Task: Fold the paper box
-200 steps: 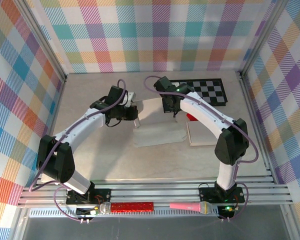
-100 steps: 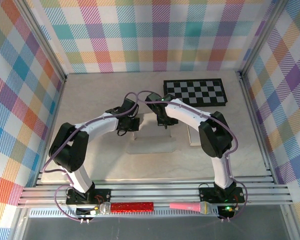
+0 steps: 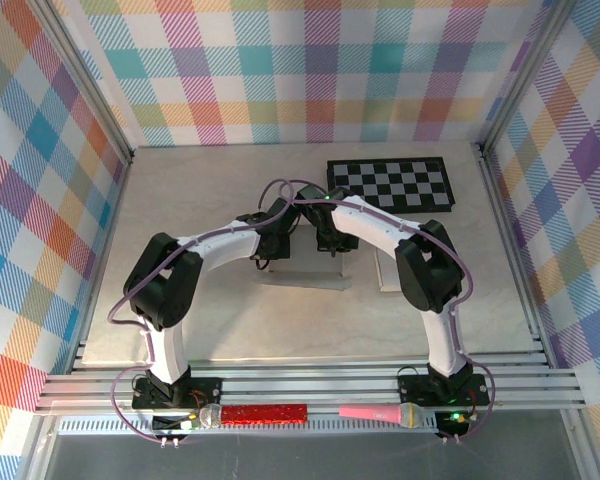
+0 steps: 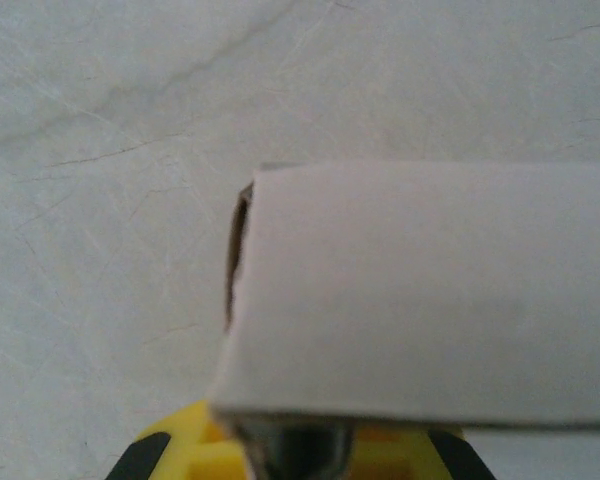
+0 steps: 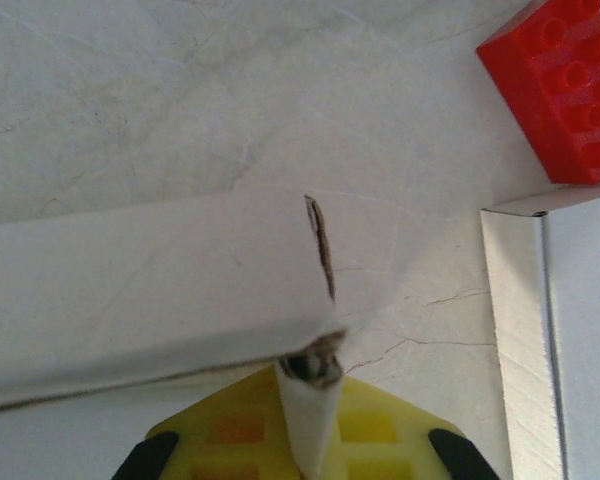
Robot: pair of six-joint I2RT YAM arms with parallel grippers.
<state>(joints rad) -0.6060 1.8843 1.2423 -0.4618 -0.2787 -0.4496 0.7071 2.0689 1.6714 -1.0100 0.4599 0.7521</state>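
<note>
Paper box near the middle of the table, a pale folded sheet with one long panel raised off the surface. At its left end, left gripper, pinched narrow at the panel's edge. In the left wrist view, panel covering most of the fingers, so the hold there probably real but not fully visible. At its right end, right gripper, closed tight on a thin flap of the box. Both arms reaching forward and bent inward, elbows out, wrists almost meeting above the box. Just right of the box, a second flat white carton, with a red brick near its far corner. Farther back, a checkered board, only a small gap from the box. Open table to the left and toward the near edge.
</note>
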